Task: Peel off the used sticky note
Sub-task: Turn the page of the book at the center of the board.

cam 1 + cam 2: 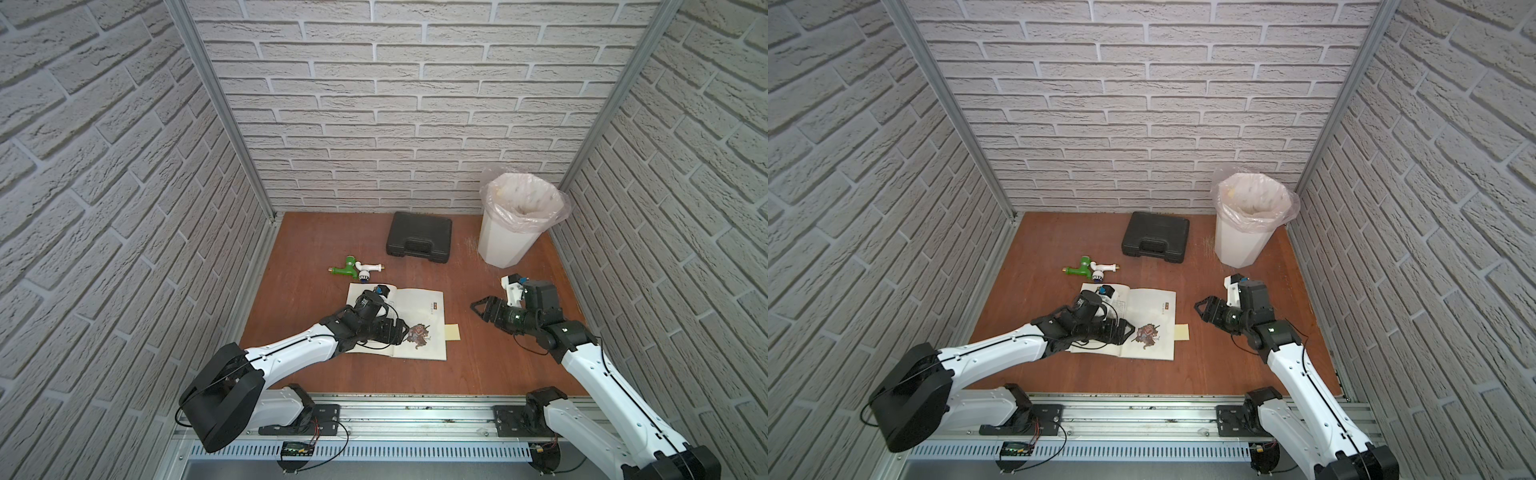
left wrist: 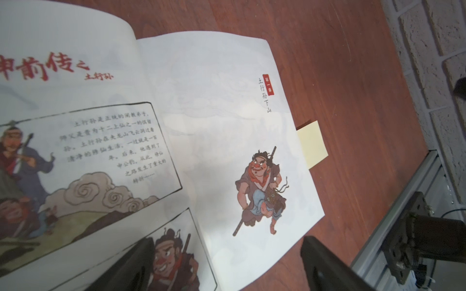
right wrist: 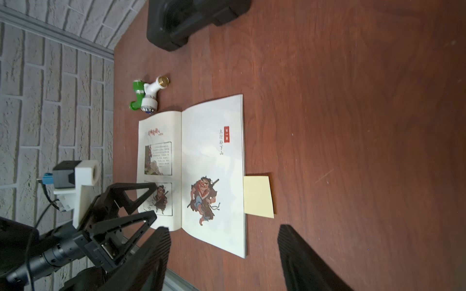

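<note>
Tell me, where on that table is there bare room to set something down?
Bare wood: the front strip between the book and the metal rail, and the far corner between the taps and the black case. Crowded around the sticky note, with the right gripper close.

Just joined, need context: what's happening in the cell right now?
Two arms are working on an open picture book lying on the table. A yellow sticky note pokes out from its right-hand page edge, untouched. The left gripper sits open over the book near the spine; contact is unclear. The right gripper is open and empty, beside the book, apart from the note. Nothing is peeled yet.
</note>
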`<action>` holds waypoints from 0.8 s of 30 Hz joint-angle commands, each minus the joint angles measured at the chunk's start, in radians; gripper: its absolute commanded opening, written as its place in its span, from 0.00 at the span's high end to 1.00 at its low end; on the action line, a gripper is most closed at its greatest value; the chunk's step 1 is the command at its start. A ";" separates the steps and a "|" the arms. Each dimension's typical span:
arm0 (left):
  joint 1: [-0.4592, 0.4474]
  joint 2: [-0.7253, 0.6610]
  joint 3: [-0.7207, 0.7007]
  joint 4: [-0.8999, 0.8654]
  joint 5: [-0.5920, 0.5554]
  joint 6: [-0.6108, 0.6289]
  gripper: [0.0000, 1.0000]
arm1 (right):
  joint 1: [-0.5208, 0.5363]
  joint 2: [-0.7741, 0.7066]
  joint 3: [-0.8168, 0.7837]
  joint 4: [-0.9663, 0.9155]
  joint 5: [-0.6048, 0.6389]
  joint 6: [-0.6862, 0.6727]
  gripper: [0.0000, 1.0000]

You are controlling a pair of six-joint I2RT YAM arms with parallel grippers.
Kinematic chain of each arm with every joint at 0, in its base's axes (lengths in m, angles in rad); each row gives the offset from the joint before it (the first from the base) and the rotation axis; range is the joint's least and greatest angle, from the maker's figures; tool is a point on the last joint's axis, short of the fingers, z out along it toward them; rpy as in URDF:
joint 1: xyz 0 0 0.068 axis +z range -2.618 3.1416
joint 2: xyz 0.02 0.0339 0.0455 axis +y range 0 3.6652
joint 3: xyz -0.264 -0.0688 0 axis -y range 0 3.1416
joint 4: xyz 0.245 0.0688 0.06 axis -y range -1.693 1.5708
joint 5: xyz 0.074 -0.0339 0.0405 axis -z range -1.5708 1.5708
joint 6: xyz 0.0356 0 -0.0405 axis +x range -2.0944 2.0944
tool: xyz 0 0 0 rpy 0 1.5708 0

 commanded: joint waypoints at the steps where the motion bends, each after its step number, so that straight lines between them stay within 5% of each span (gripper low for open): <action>1: 0.014 0.001 -0.017 0.027 -0.006 -0.013 0.06 | 0.066 0.026 -0.042 0.128 0.020 0.047 0.27; 13: 0.028 0.045 -0.050 0.041 -0.007 -0.017 0.07 | 0.260 0.241 -0.079 0.286 0.057 0.088 0.27; 24: 0.042 0.065 -0.088 0.044 -0.018 -0.022 0.07 | 0.292 0.348 -0.096 0.368 0.058 0.105 0.24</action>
